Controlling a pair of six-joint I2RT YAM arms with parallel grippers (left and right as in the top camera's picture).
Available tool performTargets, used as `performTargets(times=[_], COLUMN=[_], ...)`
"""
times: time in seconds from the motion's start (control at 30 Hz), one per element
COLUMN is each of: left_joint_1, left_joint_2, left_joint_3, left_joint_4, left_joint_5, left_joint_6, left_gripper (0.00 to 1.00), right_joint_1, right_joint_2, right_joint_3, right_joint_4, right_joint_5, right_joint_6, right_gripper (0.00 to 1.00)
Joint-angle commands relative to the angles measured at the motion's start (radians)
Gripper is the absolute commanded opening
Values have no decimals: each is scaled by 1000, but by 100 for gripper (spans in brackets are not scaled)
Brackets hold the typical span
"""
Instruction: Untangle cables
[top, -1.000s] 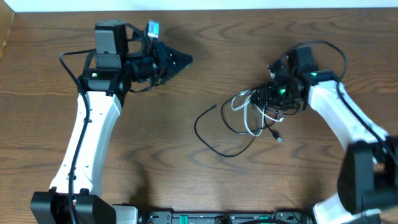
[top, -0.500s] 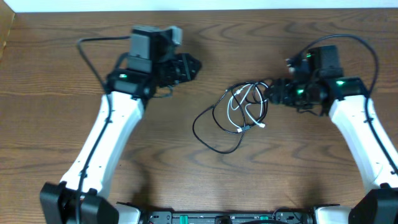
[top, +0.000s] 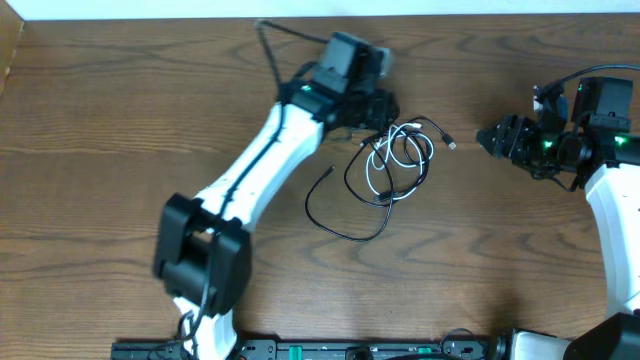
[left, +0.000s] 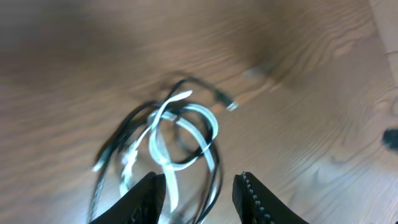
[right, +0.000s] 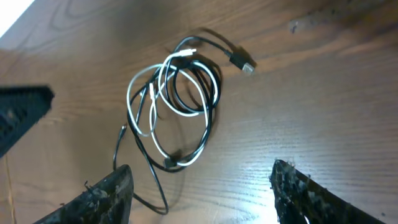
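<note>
The cables (top: 398, 160) lie in one tangle mid-table: white loops (top: 402, 150) wound through black loops, and a black tail (top: 335, 222) trails down-left. A plug end (top: 452, 145) points right. My left gripper (top: 388, 114) hovers at the tangle's upper-left edge. In the left wrist view that gripper (left: 200, 190) is open, and blurred white cable (left: 163, 134) and black strands lie below the gap. My right gripper (top: 490, 137) is open, apart from the tangle, to the right of it. The right wrist view shows this gripper (right: 199, 186) spread wide, with the cables (right: 180, 93) ahead and nothing held.
The wooden table (top: 120, 120) ends at a pale edge along the back (top: 150, 8). The left arm (top: 250, 175) stretches diagonally across the table's middle left. Thick black robot wires loop behind both wrists. A left fingertip (right: 22, 112) shows in the right wrist view.
The left arm swung right, from the far left up to the tangle, and its jaws opened. The right gripper let go of the cables, opened wider and backed off right.
</note>
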Motion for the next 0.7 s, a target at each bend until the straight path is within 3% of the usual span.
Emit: performTargets(times=[0.0, 0.13, 0.43, 0.67], left_joint_1=[-45, -96, -179, -196], left_joint_2=[98, 155, 242, 305], left_joint_3=[72, 72, 72, 72], left_joint_4=[7, 31, 29, 58], left_joint_5=[-37, -49, -355, -455], left_joint_6=[-49, -78, -221, -325], left_gripper=[39, 39, 38, 38], right_joint_1=[-10, -10, -10, -9], right_joint_2=[-13, -13, -13, -13], right_joint_3=[21, 21, 20, 19], right_joint_4=[-12, -14, -34, -43], right_joint_5=[-16, -14, -14, -14], right_joint_6=[-45, -48, -48, -48], right_gripper=[68, 68, 68, 67])
